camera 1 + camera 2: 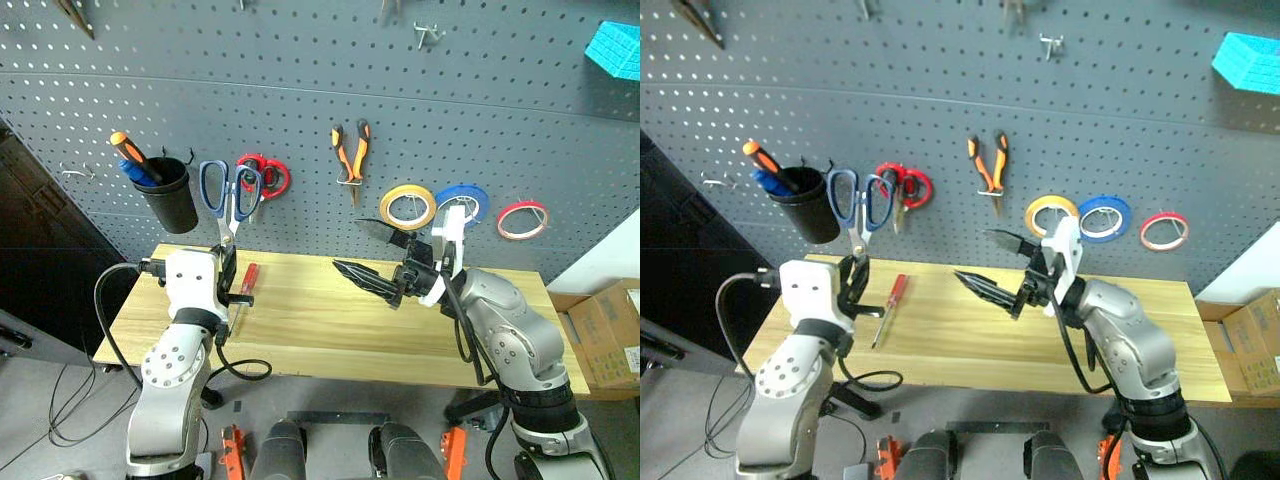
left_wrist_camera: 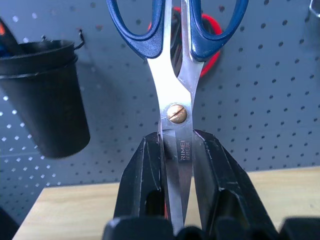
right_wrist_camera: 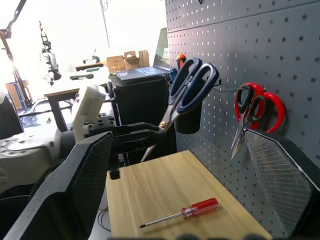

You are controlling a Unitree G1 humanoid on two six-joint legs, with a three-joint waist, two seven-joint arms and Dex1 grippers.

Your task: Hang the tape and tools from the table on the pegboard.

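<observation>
On the pegboard (image 1: 300, 90) the pliers (image 1: 350, 152) and red tape (image 1: 522, 219) already hang — left tool (image 2: 177, 165) clamps the blue scissors (image 1: 230, 192); right tool (image 1: 385, 255) gapes; the screwdriver (image 1: 243, 285) waits on the tabletop (image 1: 330, 330).

Shiny steel scissors (image 2: 175, 100), wood-grain table (image 1: 330, 330)

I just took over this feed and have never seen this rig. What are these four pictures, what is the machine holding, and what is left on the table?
It is a two-armed humanoid robot. Two pictures look down from its head; the other two come from cameras on each wrist. The left gripper is shut on the blades of the blue-handled scissors, handles up, near the pegboard. The right gripper is open and holds nothing. On the table lies the red-handled screwdriver. The pliers and the pink tape already hang on the board.
</observation>
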